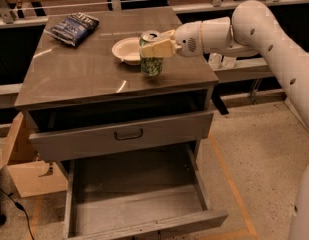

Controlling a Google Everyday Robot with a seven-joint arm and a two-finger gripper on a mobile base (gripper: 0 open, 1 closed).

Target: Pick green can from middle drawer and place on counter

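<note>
Opening its jaws around the green can (152,67), your gripper (156,49) is leaving it upright on the counter (84,71), the open middle drawer (136,201) well below them; only finishing the release looks left.

The one camera sits high in front of the grey cabinet and looks steeply down and forward at it. It is near enough that the tabletop (84,74) fills the upper middle of the view. The open middle drawer (136,209) runs to the bottom edge, its front rim partly cut off there. The upper drawer front (94,141) faces the lens almost squarely. The arm (274,39) enters from the right edge, close to the lens, and reaches across the view. Its gripper (153,49) is over the tabletop's right-hand part, fingers opening around the green can (151,66).
</note>
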